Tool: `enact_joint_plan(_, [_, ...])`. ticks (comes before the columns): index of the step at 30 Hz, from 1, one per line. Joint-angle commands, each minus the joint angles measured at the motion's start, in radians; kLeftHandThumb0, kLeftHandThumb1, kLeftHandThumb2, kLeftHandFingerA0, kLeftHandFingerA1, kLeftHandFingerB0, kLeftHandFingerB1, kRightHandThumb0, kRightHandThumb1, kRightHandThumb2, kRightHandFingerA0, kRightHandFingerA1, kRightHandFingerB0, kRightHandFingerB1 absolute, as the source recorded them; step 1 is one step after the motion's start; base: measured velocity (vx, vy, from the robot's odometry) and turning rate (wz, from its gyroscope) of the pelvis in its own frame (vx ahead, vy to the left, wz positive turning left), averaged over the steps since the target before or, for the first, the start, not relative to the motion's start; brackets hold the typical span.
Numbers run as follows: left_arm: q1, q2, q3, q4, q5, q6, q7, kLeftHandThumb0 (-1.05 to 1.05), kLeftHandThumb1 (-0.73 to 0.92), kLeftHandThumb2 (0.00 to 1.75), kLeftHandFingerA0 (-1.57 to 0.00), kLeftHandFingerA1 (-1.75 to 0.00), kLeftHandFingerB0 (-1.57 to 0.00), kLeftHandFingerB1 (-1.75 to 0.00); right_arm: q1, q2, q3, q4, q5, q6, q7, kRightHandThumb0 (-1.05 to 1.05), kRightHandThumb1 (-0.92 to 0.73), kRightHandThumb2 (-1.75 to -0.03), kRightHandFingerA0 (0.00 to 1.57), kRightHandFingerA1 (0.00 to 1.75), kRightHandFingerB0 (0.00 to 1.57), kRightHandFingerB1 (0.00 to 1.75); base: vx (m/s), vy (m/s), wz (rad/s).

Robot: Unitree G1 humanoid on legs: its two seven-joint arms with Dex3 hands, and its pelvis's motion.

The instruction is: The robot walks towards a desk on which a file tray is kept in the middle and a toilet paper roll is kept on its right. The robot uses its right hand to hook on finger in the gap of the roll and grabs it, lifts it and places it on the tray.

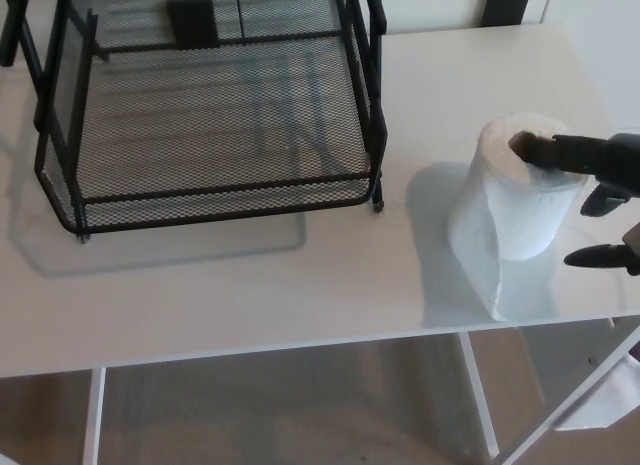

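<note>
One finger (560,150) of right hand (605,200) reaching leftward from right edge of frame, tip set into dark core hole at top of toilet paper roll (515,200). Roll standing at right of frame on white desk (300,275), core axis roughly upright, loose sheet trailing down front toward lower edge of desk. Hand lying to right of roll, so hooked finger entering core from right side; remaining fingers spread apart, one bent just beside roll's right flank, another pointing left lower down, neither clearly touching paper. Not closed around roll: contact only at core, as far as visible. Whether base of roll sits flat on desk or barely raised: cannot tell, though shadow to left suggests contact or near it. File tray (215,200), black wire mesh, at upper left and centre of frame, well apart from roll, front rim facing lower edge of frame, mesh floor bare. Left hand absent from view; right hand sole candidate and already engaged. Judgement: hook made, lift pending; coming move requires raising along upright axis, then carrying leftward and upward in frame over tray's right side bar. Risk: roll swinging on single finger, trailing sheet snagging on tray rim.
</note>
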Motion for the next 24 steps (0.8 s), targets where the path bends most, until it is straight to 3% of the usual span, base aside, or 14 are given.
enact_joint_plan(1, [-0.011,0.014,-0.014,0.012,0.015,-0.017,-0.004,-1.02,0.76,1.25,-0.27,-0.77,-0.16,-0.67,-0.012,0.021,0.058,0.007,-0.109,-0.028,0.003,-0.58,-0.64,-0.6,0.55,0.52,0.12,0.26,0.0,0.0,0.0])
enact_joint_plan(2, [0.0,0.018,-0.029,-0.004,0.031,-0.029,0.008,-1.0,0.92,0.76,-0.25,-0.86,-0.22,-0.74,-0.023,0.029,0.075,-0.007,-0.133,-0.043,-0.004,-0.63,-0.51,-0.85,0.5,0.62,0.05,0.39,0.0,0.0,0.0])
enact_joint_plan(3, [0.004,0.019,-0.025,-0.005,0.02,-0.04,-0.008,-0.98,0.92,0.75,-0.22,-0.84,-0.2,-0.73,-0.031,0.031,0.089,-0.01,-0.151,-0.07,-0.014,-0.64,-0.52,-0.85,0.51,0.63,0.05,0.38,0.0,0.0,0.0])
enact_joint_plan(4, [0.007,0.019,-0.027,-0.011,0.02,-0.038,-0.005,-0.94,0.72,1.25,-0.28,-0.77,-0.19,-0.67,-0.035,0.038,0.093,-0.01,-0.156,-0.076,-0.019,-0.58,-0.61,-0.59,0.58,0.57,0.11,0.29,0.0,0.0,0.0])
enact_joint_plan(5, [0.013,0.02,-0.03,-0.026,0.021,-0.032,-0.001,-1.01,0.92,0.81,-0.22,-0.82,-0.2,-0.72,-0.042,0.047,0.101,-0.017,-0.169,-0.068,-0.021,-0.62,-0.5,-0.84,0.57,0.67,0.06,0.42,0.0,0.0,0.0])
enact_joint_plan(7, [0.017,0.021,-0.031,-0.035,0.021,-0.028,0.001,-1.01,0.92,0.81,-0.22,-0.82,-0.2,-0.72,-0.043,0.052,0.103,-0.02,-0.178,-0.063,-0.021,-0.62,-0.5,-0.84,0.57,0.67,0.06,0.42,0.0,0.0,0.0])
enact_joint_plan(8, [0.008,0.016,-0.024,-0.014,0.013,-0.023,0.002,-1.0,0.77,1.27,-0.29,-0.77,-0.2,-0.68,-0.062,0.071,0.128,-0.038,-0.221,-0.044,-0.019,-0.62,-0.49,-0.81,0.81,0.96,0.16,0.43,0.0,0.0,0.0])
enact_joint_plan(12, [-0.014,0.007,-0.02,0.009,0.002,-0.013,-0.011,-0.92,0.69,1.21,-0.26,-0.75,-0.19,-0.68,-0.072,0.07,0.147,-0.036,-0.274,-0.059,-0.038,-0.6,-0.47,-0.81,0.82,1.1,0.23,0.45,0.0,0.0,0.0])
enact_joint_plan(13, [-0.009,0.007,-0.025,0.008,0.008,-0.038,-0.008,-0.99,0.76,1.25,-0.23,-0.75,-0.19,-0.68,-0.063,0.067,0.159,-0.009,-0.311,-0.127,-0.122,-0.5,-0.55,-0.6,0.71,1.59,0.46,0.42,0.0,0.0,0.0])
enact_joint_plan(14, [-0.009,0.007,-0.03,0.006,0.014,-0.036,-0.003,-1.0,0.92,0.75,-0.2,-0.81,-0.22,-0.72,-0.049,0.063,0.158,0.009,-0.328,-0.177,-0.193,-0.44,-0.44,-0.86,1.03,1.3,0.48,0.59,0.0,0.0,0.0])
enact_joint_plan(15, [-0.008,0.006,-0.031,0.006,0.015,-0.037,0.001,-0.96,0.75,1.25,-0.28,-0.76,-0.24,-0.69,-0.04,0.062,0.163,0.02,-0.352,-0.195,-0.241,-0.33,-0.59,-0.57,0.77,1.54,0.62,0.47,0.0,0.0,0.0])
enact_joint_plan(16, [-0.007,0.003,-0.029,0.009,0.014,-0.043,0.003,-0.96,0.75,1.25,-0.26,-0.75,-0.25,-0.69,-0.03,0.062,0.163,0.025,-0.371,-0.211,-0.291,-0.29,-0.62,-0.58,0.82,1.6,0.77,0.54,0.0,0.0,0.0])
enact_joint_plan(17, [-0.007,0.002,-0.028,0.011,0.013,-0.044,0.002,-1.0,0.92,0.73,-0.22,-0.82,-0.23,-0.72,-0.021,0.064,0.16,0.028,-0.38,-0.222,-0.327,-0.31,-0.59,-0.61,0.82,1.61,0.88,0.58,0.0,0.0,0.0])
enact_joint_plan(24, [-0.009,-0.009,-0.031,0.036,0.018,-0.079,0.01,-0.99,0.92,0.71,-0.2,-0.82,-0.21,-0.72,0.007,0.065,0.18,0.084,-0.466,-0.291,-0.548,-0.39,-0.58,-0.6,0.88,1.71,0.95,0.65,0.0,0.0,0.0])
